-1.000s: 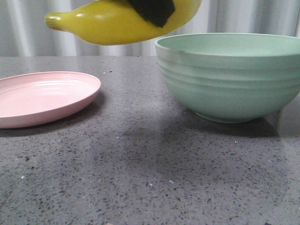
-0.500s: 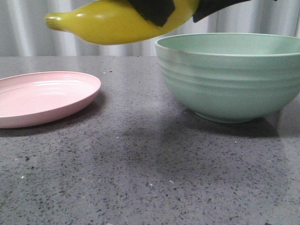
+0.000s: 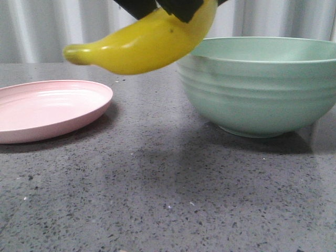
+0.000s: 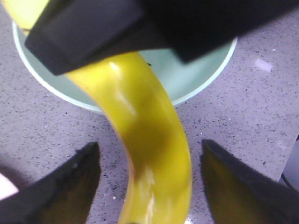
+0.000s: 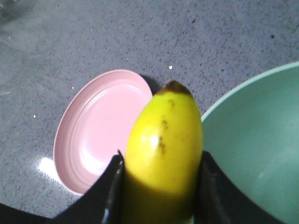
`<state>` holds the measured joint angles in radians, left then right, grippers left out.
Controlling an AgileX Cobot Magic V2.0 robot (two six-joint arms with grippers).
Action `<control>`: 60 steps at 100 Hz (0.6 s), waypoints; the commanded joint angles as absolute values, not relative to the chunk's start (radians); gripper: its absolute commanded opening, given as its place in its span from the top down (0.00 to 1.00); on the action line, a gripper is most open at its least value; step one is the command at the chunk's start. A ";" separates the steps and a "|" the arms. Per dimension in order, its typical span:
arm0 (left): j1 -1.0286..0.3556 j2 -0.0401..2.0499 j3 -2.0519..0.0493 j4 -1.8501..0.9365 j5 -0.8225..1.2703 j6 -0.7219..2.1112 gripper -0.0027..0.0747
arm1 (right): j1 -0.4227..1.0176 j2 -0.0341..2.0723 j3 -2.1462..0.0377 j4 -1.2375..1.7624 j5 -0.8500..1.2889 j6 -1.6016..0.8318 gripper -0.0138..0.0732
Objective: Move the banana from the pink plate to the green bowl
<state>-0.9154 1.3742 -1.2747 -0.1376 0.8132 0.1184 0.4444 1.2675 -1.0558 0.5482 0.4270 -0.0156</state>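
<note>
The yellow banana [image 3: 147, 44] hangs in the air, tilted, its right end up by the rim of the green bowl [image 3: 257, 89]. My right gripper [image 5: 161, 161] is shut on the banana [image 5: 166, 135], a finger pressed on each side. My left gripper [image 4: 149, 154] is open; its fingers [image 4: 74, 186] stand apart from the banana [image 4: 145, 140] on both sides without touching it. In the left wrist view the right gripper's black body [image 4: 93, 32] clamps the banana over the bowl [image 4: 196, 79]. The pink plate [image 3: 47, 107] lies bare on the left.
Grey speckled tabletop [image 3: 168, 189] runs to the front edge. A pale curtain [image 3: 52, 31] hangs behind. Black gripper parts [image 3: 181, 8] crowd the top of the front view above the banana. The plate [image 5: 103, 130] and the bowl [image 5: 252, 140] sit close together.
The banana has tilted: its left end dropped and shifted right toward the bowl. A second black gripper part came in from the right and now sits on the banana.
</note>
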 commanded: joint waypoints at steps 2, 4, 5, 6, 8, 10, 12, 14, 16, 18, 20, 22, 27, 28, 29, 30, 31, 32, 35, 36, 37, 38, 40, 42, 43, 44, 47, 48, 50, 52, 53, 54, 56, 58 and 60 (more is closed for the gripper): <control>-0.922 1.315 -1.310 -0.140 0.767 0.124 0.34 | 0.445 1.218 -1.091 0.553 0.299 -0.034 0.92; -0.922 1.312 -1.310 -0.140 0.767 0.124 0.34 | 0.445 1.212 -1.094 0.553 0.289 -0.034 0.92; -0.922 1.309 -1.310 -0.140 0.767 0.124 0.34 | 0.442 1.212 -1.093 0.553 0.286 -0.034 0.92; -0.922 1.307 -1.310 -0.140 0.767 0.124 0.34 | 0.442 1.210 -1.096 0.553 0.283 -0.034 0.92; -0.922 1.301 -1.310 -0.140 0.767 0.124 0.34 | 0.441 1.208 -1.098 0.553 0.276 -0.034 0.92; -0.922 1.295 -1.310 -0.140 0.767 0.124 0.34 | 0.438 1.208 -1.103 0.553 0.270 -0.034 0.92; -0.922 1.292 -1.310 -0.140 0.767 0.122 0.34 | 0.434 1.203 -1.108 0.553 0.265 -0.034 0.92; -0.922 1.285 -1.310 -0.140 0.767 0.122 0.34 | 0.430 1.200 -1.111 0.550 0.263 -0.034 0.92; -0.922 1.280 -1.310 -0.140 0.767 0.120 0.34 | 0.422 1.200 -1.115 0.542 0.260 -0.034 0.92; -0.922 1.278 -1.310 -0.140 0.767 0.120 0.34 | 0.418 1.200 -1.121 0.532 0.261 -0.034 0.92; -0.922 1.272 -1.310 -0.140 0.767 0.120 0.34 | 0.412 1.198 -1.125 0.517 0.259 -0.034 0.92; -0.922 1.268 -1.310 -0.140 0.767 0.120 0.34 | 0.405 1.198 -1.131 0.502 0.258 -0.034 0.92; -0.922 1.257 -1.310 -0.140 0.767 0.120 0.34 | 0.390 1.194 -1.139 0.435 0.258 -0.034 0.92; -0.922 1.255 -1.310 -0.140 0.767 0.120 0.34 | 0.384 1.193 -1.139 0.420 0.258 -0.034 0.92; -0.922 1.255 -1.310 -0.140 0.767 0.118 0.34 | 0.381 1.191 -1.139 0.420 0.256 -0.034 0.92; -0.922 1.251 -1.310 -0.140 0.767 0.118 0.34 | 0.375 1.191 -1.140 0.402 0.256 -0.034 0.92; -0.922 1.250 -1.310 -0.140 0.767 0.118 0.34 | 0.372 1.191 -1.140 0.402 0.254 -0.034 0.92; -0.922 1.249 -1.310 -0.140 0.767 0.118 0.34 | 0.370 1.191 -1.140 0.391 0.254 -0.034 0.92; -0.922 1.244 -1.310 -0.140 0.767 0.117 0.34 | 0.355 1.191 -1.140 0.364 0.254 -0.034 0.92; -0.922 1.244 -1.310 -0.140 0.767 0.117 0.34 | 0.352 1.190 -1.140 0.364 0.254 -0.034 0.92; -0.922 1.241 -1.310 -0.140 0.767 0.117 0.34 | 0.345 1.190 -1.140 0.356 0.254 -0.034 0.92; -0.922 1.240 -1.310 -0.140 0.767 0.117 0.34 | 0.342 1.190 -1.140 0.353 0.254 -0.034 0.92; -0.922 1.237 -1.310 -0.140 0.767 0.117 0.34 | 0.332 1.190 -1.140 0.337 0.257 -0.034 0.92; -0.922 1.238 -1.310 -0.140 0.767 0.117 0.34 | 0.322 1.190 -1.140 0.324 0.259 -0.034 0.92; -0.922 1.238 -1.310 -0.140 0.765 0.117 0.34 | 0.319 1.190 -1.140 0.324 0.259 -0.034 0.92; -0.922 1.235 -1.310 -0.140 0.765 0.117 0.34 | 0.313 1.190 -1.140 0.313 0.259 -0.034 0.92; -0.922 1.235 -1.310 -0.140 0.765 0.117 0.34 | 0.302 1.190 -1.140 0.298 0.260 -0.034 0.92; -0.922 1.235 -1.310 -0.140 0.765 0.117 0.34 | 0.299 1.190 -1.140 0.294 0.260 -0.034 0.92; -0.922 1.235 -1.310 -0.140 0.765 0.117 0.34 | 0.292 1.190 -1.140 0.284 0.263 -0.034 0.92; -0.922 1.235 -1.310 -0.140 0.765 0.116 0.34 | 0.285 1.190 -1.140 0.266 0.265 -0.034 0.92; -0.922 1.235 -1.310 -0.140 0.765 0.116 0.34 | 0.283 1.190 -1.140 0.255 0.265 -0.034 0.92; -0.922 1.235 -1.310 -0.140 0.765 0.116 0.34 | 0.280 1.190 -1.140 0.244 0.265 -0.034 0.92; -0.922 1.235 -1.310 -0.140 0.765 0.116 0.34 | 0.277 1.190 -1.140 0.232 0.268 -0.034 0.92; -0.922 1.235 -1.310 -0.140 0.765 0.116 0.34 | 0.273 1.190 -1.140 0.213 0.268 -0.034 0.92; -0.922 1.235 -1.310 -0.140 0.765 0.116 0.34 | 0.270 1.190 -1.140 0.202 0.272 -0.034 0.92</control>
<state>-0.9154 1.2652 -1.2747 -0.1314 0.8167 0.1207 0.2897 1.2232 -1.1026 0.2640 0.3418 -0.0257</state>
